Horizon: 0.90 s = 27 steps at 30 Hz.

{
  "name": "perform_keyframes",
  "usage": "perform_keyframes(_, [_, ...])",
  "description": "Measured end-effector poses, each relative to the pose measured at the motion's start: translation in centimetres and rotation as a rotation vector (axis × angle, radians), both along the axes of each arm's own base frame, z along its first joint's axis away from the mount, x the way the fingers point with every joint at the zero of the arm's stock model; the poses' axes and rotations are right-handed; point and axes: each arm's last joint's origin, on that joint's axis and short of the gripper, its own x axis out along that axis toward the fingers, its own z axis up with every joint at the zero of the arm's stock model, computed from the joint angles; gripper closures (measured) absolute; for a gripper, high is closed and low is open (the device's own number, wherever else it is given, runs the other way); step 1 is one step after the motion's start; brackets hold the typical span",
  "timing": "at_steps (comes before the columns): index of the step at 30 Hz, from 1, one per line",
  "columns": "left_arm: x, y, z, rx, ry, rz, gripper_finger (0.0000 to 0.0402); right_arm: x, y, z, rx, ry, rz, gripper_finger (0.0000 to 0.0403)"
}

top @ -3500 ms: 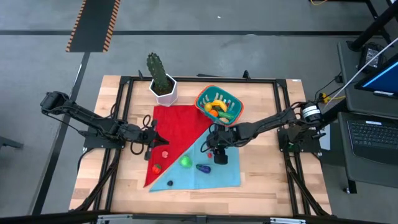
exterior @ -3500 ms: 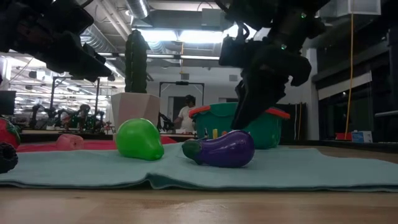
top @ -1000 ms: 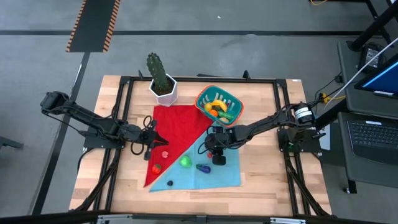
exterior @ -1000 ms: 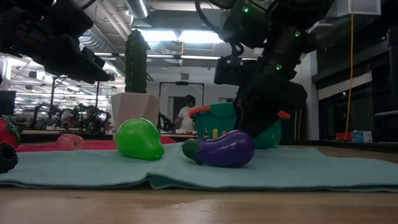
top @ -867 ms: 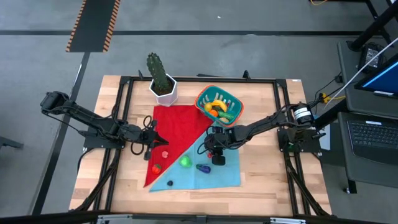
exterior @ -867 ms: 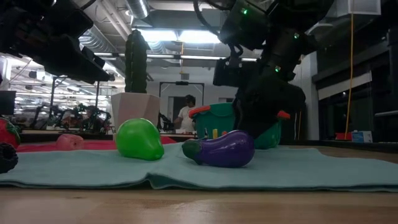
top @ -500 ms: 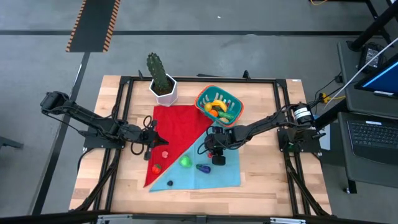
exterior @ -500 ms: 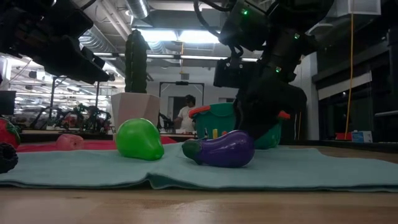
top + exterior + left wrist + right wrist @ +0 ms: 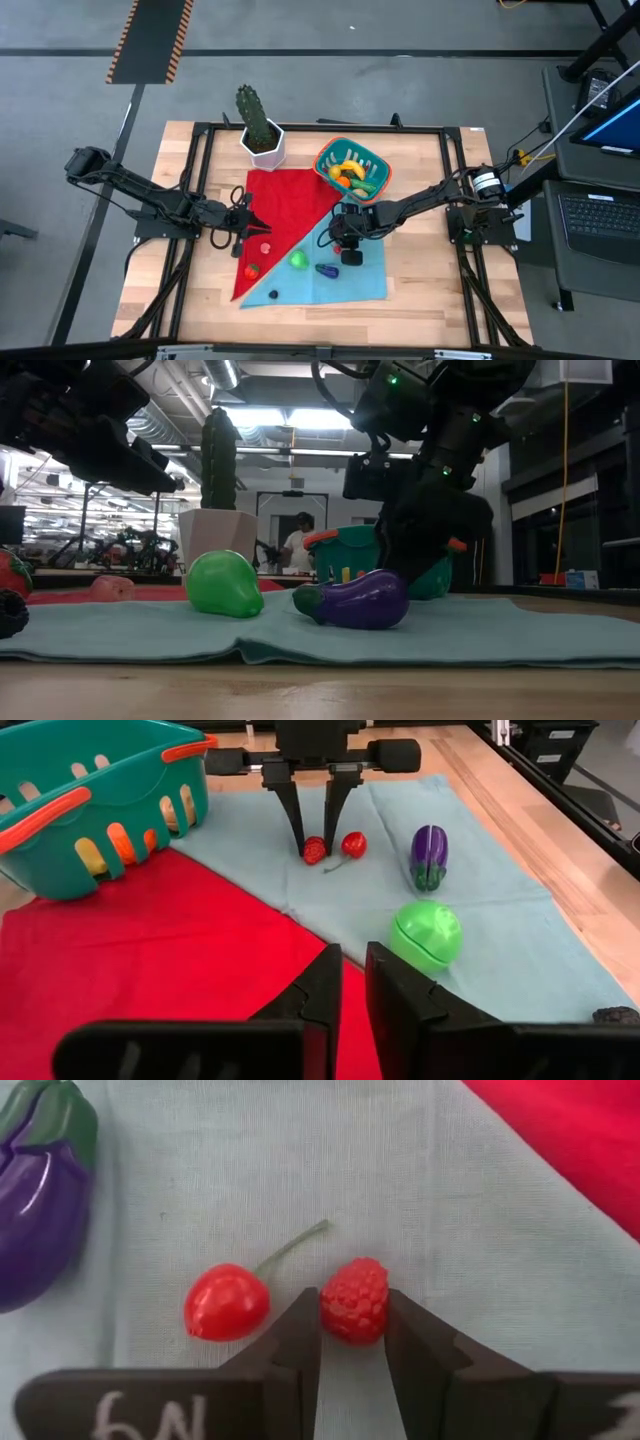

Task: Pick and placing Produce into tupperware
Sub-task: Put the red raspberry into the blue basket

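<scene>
Right gripper point(image 9: 352, 1342) down on teal cloth point(image 9: 520, 1280), fingers clamped on raspberry point(image 9: 354, 1300); low grasp judged ready for lift. Cherry point(image 9: 227, 1301) just beside one finger, eggplant point(image 9: 42, 1190) farther that side. Tupperware point(image 9: 352, 167) near, beyond right gripper. Left gripper point(image 9: 353, 982) hovers over red cloth point(image 9: 150, 950), fingers nearly closed, holding nothing.

A green cactus point(image 9: 254, 113) in a white hexagonal pot point(image 9: 263, 146) is seen at 11 o'clock on the wooden table point(image 9: 430, 290). A red cloth point(image 9: 285, 205) and a light blue cloth point(image 9: 350, 280) are spread side by side at the centre. A person point(image 9: 297, 549) is seen far behind in the low view.
</scene>
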Motion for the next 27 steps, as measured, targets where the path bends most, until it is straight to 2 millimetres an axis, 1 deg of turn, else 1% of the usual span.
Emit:
perform_keyframes(6, [0.0, 0.0, 0.0, 0.001, 0.002, 0.0, 0.035, 0.1, 0.0, 0.2, 0.003, 0.011, 0.001, 0.031])
perform_keyframes(13, [0.0, 0.0, 0.0, 0.001, 0.002, 0.0, 0.0342, 1.0, -0.8, 2.1, -0.006, 0.054, -0.019, 0.0311])
perform_keyframes(18, [0.0, 0.0, 0.0, 0.001, 0.002, 0.0, 0.0339, 1.7, -1.1, 3.2, -0.015, 0.037, -0.013, 0.0311])
perform_keyframes(21, [0.0, 0.0, 0.0, 0.001, 0.002, -0.001, 0.0341, 1.9, -1.5, 3.6, -0.013, 0.038, -0.023, 0.0311])
perform_keyframes(27, [0.0, 0.0, 0.0, 0.001, 0.002, 0.0, 0.0356, 1.9, -1.9, 3.8, -0.001, 0.055, -0.061, 0.0311])
